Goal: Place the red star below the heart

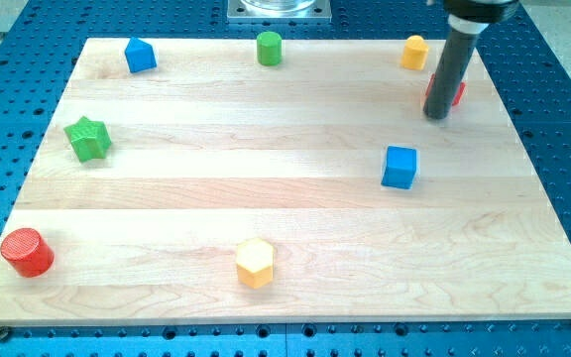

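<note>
You have no readable writing, brand or label anywhere in this frame.

The red star [454, 93] sits in the upper right of the frame, mostly hidden behind the dark rod, so you cannot tell which way its points face or whether it has a long axis. Only red slivers show beside the rod. My tip [436, 116] rests at the star's near edge, touching it or just beside it; you cannot tell which. The end effector is a plain rod with no jaws, so it holds nothing.

The yellow heart [415, 52] lies near the star, up and to its left, close to the desk's top edge.

Elsewhere you see a blue cube [399, 167] right of centre, a yellow hexagon [255, 263] at the bottom middle, a red cylinder [27, 252] at the lower left, a green star [88, 138] at the left, a blue block [140, 55] at the upper left and a green cylinder [269, 48] at the top middle.

The desk [266, 198] is pale wood in lengthwise strips, lying on a blue perforated plate [553, 69]. A grey metal mount [278, 10] shows at the top centre.
</note>
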### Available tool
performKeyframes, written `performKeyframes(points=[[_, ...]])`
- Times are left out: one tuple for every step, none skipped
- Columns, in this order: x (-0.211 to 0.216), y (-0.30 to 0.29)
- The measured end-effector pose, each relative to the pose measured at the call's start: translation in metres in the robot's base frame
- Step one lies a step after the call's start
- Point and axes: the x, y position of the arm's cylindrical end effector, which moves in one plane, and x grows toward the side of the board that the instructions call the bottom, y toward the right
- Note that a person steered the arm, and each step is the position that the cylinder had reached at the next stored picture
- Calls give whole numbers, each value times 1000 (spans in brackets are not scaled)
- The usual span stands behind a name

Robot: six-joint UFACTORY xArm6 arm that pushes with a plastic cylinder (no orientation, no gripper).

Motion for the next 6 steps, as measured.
performKeyframes(points=[[-17,10],[10,12],[-15,43],[-43,26],[-46,3],[-32,-13]])
